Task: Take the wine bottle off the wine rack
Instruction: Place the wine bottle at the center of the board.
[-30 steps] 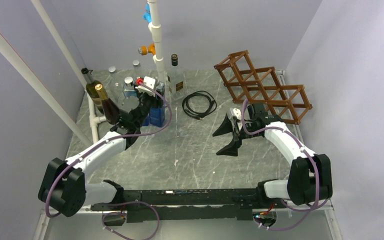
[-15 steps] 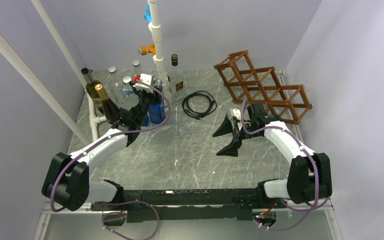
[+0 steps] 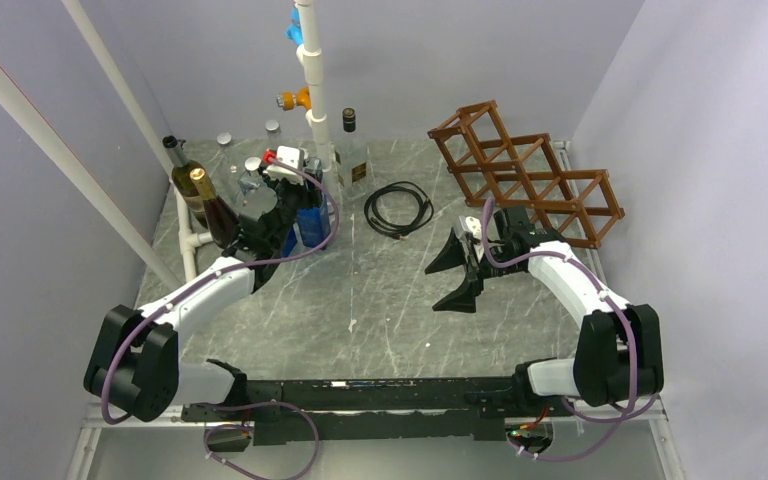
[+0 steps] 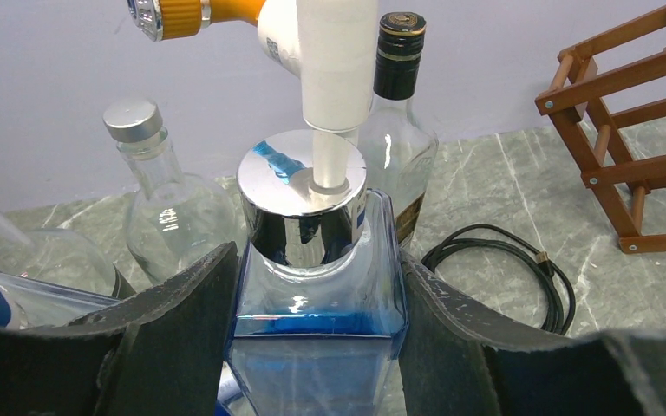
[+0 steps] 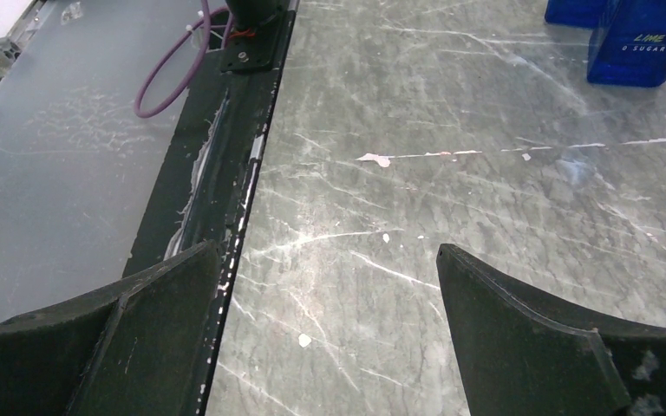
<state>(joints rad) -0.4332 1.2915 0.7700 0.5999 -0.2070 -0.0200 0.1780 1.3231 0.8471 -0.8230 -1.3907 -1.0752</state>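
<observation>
The reddish-brown wine rack (image 3: 545, 205) stands at the back right with no bottle in its cells; part of it shows in the left wrist view (image 4: 642, 167). A dark wine bottle (image 3: 212, 212) with a gold top stands upright at the far left among other bottles. My left gripper (image 3: 298, 192) is shut on the shoulders of a square blue glass bottle (image 4: 312, 303) with a chrome cap (image 4: 302, 208). My right gripper (image 3: 457, 275) hangs open over bare table in front of the rack, with nothing between its fingers (image 5: 328, 250).
A white PVC pipe (image 3: 315, 90) rises at the back centre, beside a clear bottle with a black cap (image 3: 350, 150). A black cable coil (image 3: 398, 208) lies mid-table. Clear glass bottles (image 4: 169, 217) crowd the back left. Another blue bottle (image 5: 642, 43) stands nearby. Walls enclose three sides.
My left arm has shifted slightly toward the back left, still shut on the blue bottle. The right arm has not moved.
</observation>
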